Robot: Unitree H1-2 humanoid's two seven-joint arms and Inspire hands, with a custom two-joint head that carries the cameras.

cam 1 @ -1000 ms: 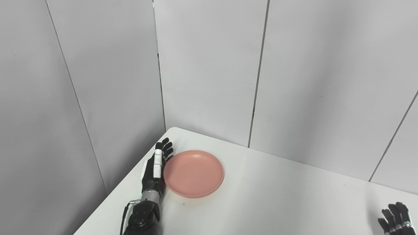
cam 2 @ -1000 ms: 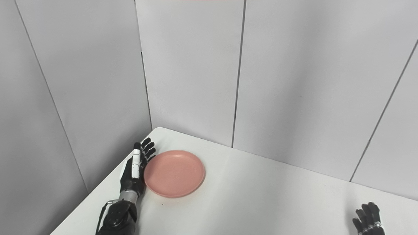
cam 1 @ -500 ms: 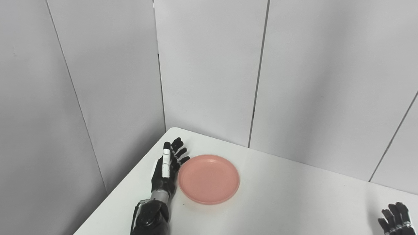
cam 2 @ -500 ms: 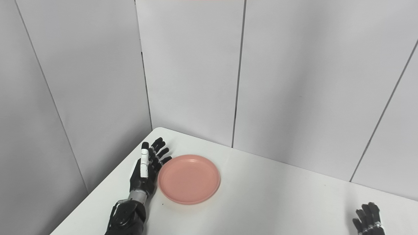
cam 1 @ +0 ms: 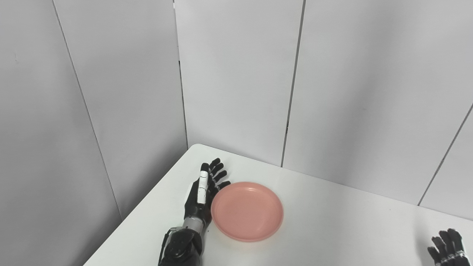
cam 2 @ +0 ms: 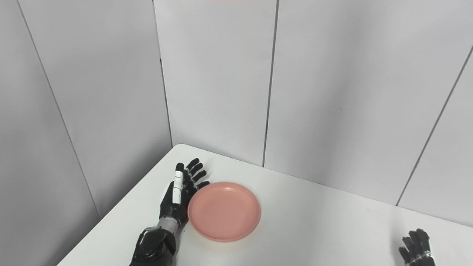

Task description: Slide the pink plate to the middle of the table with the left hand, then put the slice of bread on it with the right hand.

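Two hands | right hand low at near right edge, fingers apart, idle, bread not in view | left hand flat, fingers apart, edge against pink plate rim to shove it | table left of centre

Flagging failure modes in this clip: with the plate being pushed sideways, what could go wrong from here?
1. The left hand only presses flat against the pink plate rim, fingers apart, so the plate may rotate or slip off course.
2. No bread is visible, and the right hand waits at the table edge, so the placing step can't be confirmed.
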